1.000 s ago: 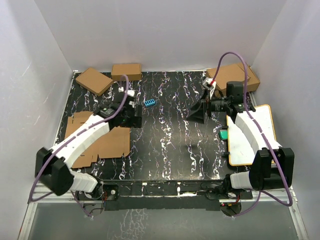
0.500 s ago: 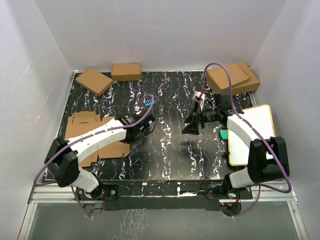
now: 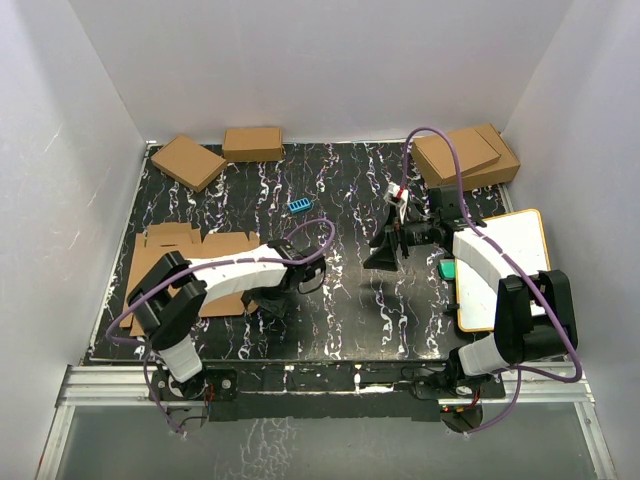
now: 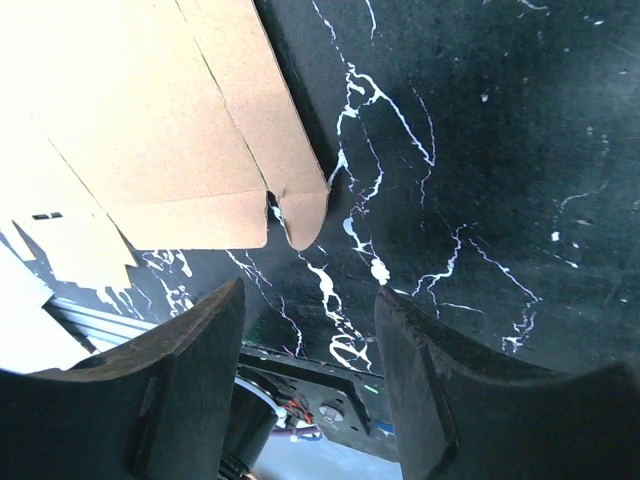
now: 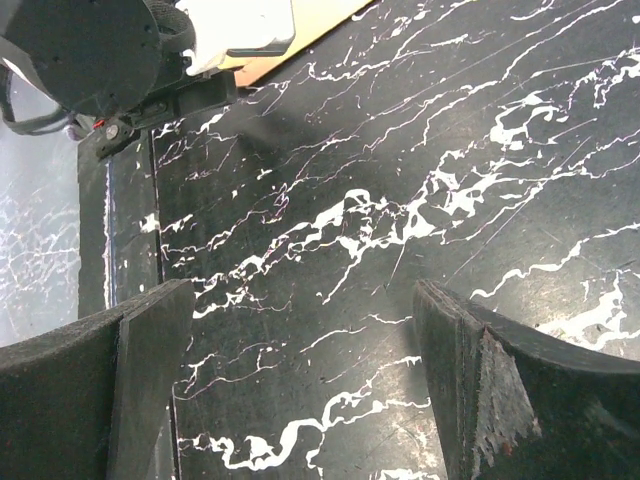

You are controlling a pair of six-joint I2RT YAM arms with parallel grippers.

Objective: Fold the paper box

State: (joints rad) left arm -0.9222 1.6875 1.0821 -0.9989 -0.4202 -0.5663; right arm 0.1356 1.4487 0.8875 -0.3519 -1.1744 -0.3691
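Note:
The paper box (image 3: 185, 260) is a flat creased die-cut cardboard sheet lying at the table's left side. In the left wrist view its flaps (image 4: 170, 150) fill the upper left, with a rounded tab near the middle. My left gripper (image 3: 282, 298) is open and empty, low over the black table just right of the sheet's near corner; its jaws (image 4: 310, 400) stand apart with nothing between them. My right gripper (image 3: 380, 255) is open and empty above the table's right centre, with only marbled table between its fingers (image 5: 300, 400).
Two small ready-made brown boxes (image 3: 188, 161) (image 3: 252, 143) sit at the back left. Two larger stacked brown boxes (image 3: 466, 155) stand at the back right. A small blue object (image 3: 300, 205) lies mid-table. A white board (image 3: 505, 270) and a green object (image 3: 447, 268) lie at the right.
My left arm has swung nearer and lowered, still reaching across the sheet. My right gripper moved left and nearer, then held still.

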